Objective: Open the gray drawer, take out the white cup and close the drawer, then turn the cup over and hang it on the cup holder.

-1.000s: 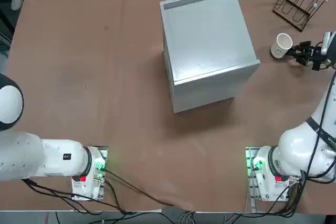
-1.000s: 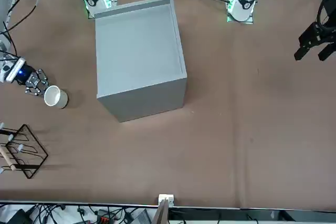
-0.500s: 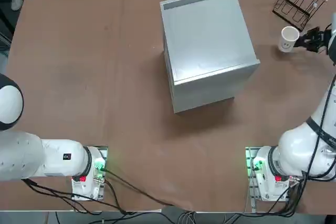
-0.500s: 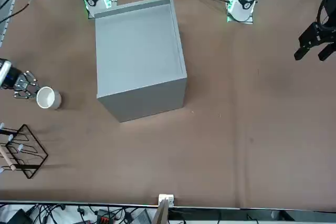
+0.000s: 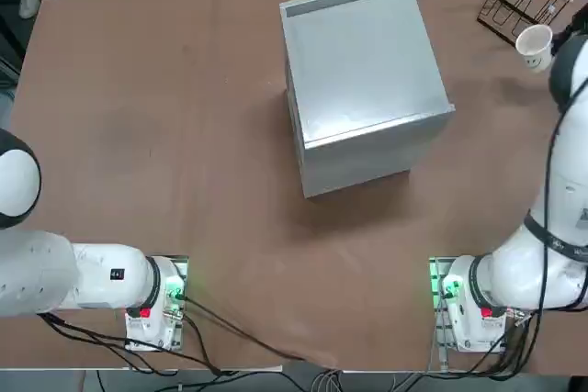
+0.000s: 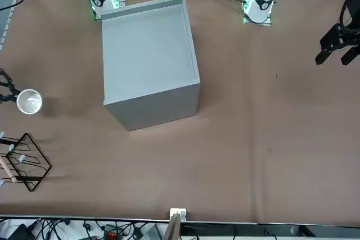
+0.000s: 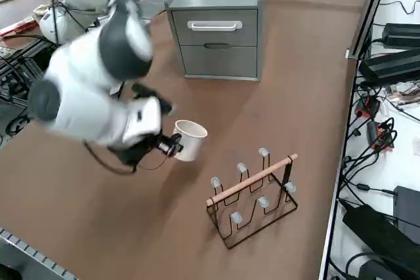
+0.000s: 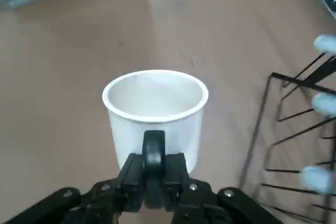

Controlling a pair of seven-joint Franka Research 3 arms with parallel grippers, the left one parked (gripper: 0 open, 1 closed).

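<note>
The right gripper [image 8: 153,174] is clamped nearly shut on the handle of the white cup [image 8: 155,114], its two fingers pinching that handle from either side, and it carries the cup clear of the brown table [image 7: 308,90]. The cup sits straight out beyond the fingertips; in the wrist view its open mouth shows, tilted away from the gripper. In the side view the gripper [image 7: 169,144] holds the cup [image 7: 188,140] in the air, with the cup holder [image 7: 252,196] standing on the table near the cup, beyond it from the gripper and not touching it. The gray drawer [image 7: 216,26] lies well off to the gripper's side, pushed in flush with its cabinet.
</note>
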